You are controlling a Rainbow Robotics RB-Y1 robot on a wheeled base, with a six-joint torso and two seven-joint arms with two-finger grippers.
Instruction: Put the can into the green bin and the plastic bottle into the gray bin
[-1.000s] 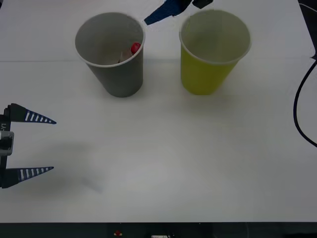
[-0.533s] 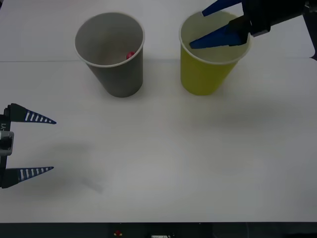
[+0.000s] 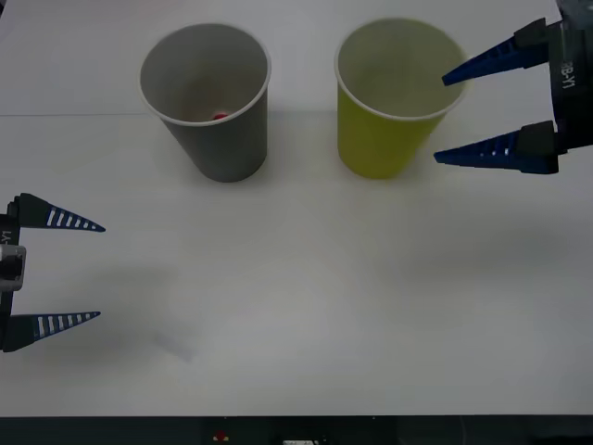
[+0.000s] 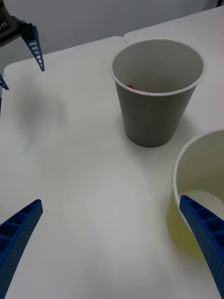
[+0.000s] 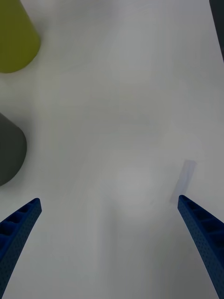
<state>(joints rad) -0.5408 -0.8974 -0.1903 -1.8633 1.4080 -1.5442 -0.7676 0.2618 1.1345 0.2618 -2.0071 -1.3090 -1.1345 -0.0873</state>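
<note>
The right gripper (image 3: 440, 119) has moved back from over the green bin (image 3: 384, 139) and now sits beside it, fingers wide apart and holding nothing. The gray bin (image 3: 222, 139) stands next to the green bin. A bit of red peeks out inside it, probably the cap of the plastic bottle (image 3: 220, 117), so that job looks done. The left gripper (image 3: 100, 271) waits well away from the green bin, spread open too.

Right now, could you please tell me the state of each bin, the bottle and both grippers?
gray bin: upright, a red cap showing inside.
plastic bottle: inside the gray bin, mostly hidden.
green bin: upright.
right gripper: open, empty, beside the green bin.
left gripper: open, empty, parked at the table's left edge.
</note>
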